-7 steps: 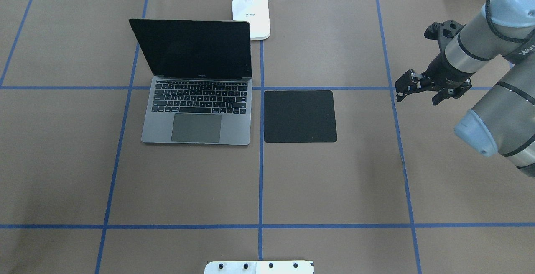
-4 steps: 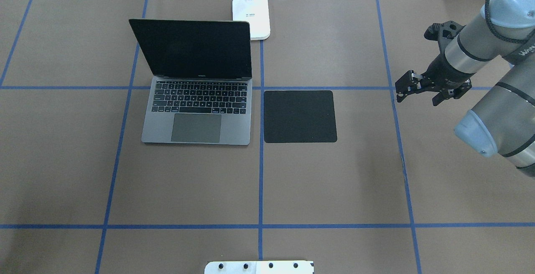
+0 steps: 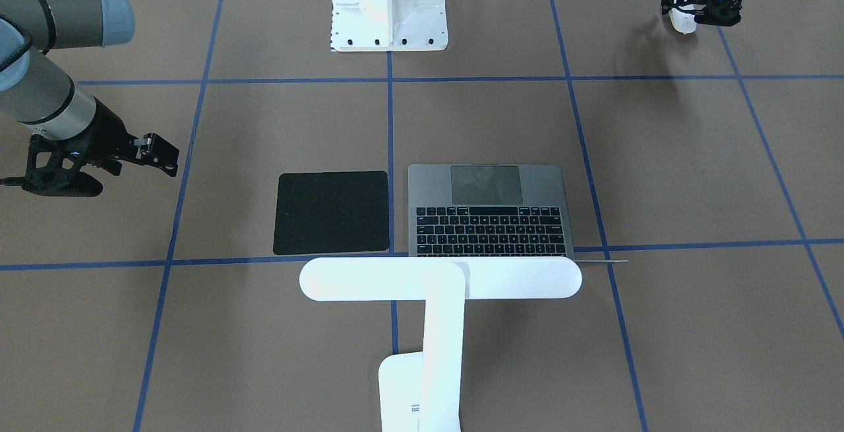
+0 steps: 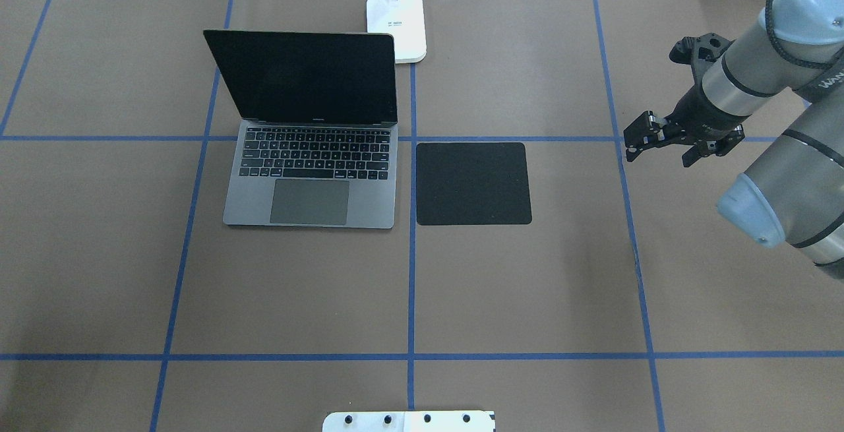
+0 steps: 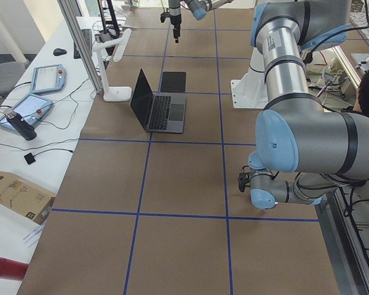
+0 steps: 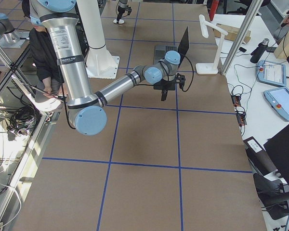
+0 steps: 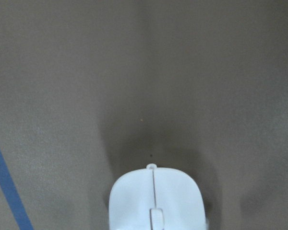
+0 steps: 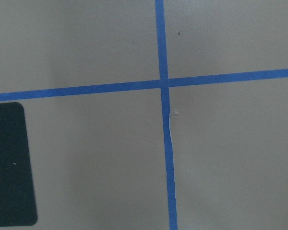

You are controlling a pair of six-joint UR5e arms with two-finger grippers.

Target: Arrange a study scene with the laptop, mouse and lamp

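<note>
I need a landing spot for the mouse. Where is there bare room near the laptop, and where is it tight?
The black mouse pad, right of the laptop, is bare. The robot-side table squares are open too. It is crowded behind the laptop, where the lamp head overhangs its hinge. The left hand holds the mouse; the right hand hovers beside the pad.

Matt brown paper on the table point(image 4: 514, 287); brushed grey metal laptop point(image 4: 313, 185) (dark glossy screen); smooth white plastic mouse point(image 7: 156, 201).
</note>
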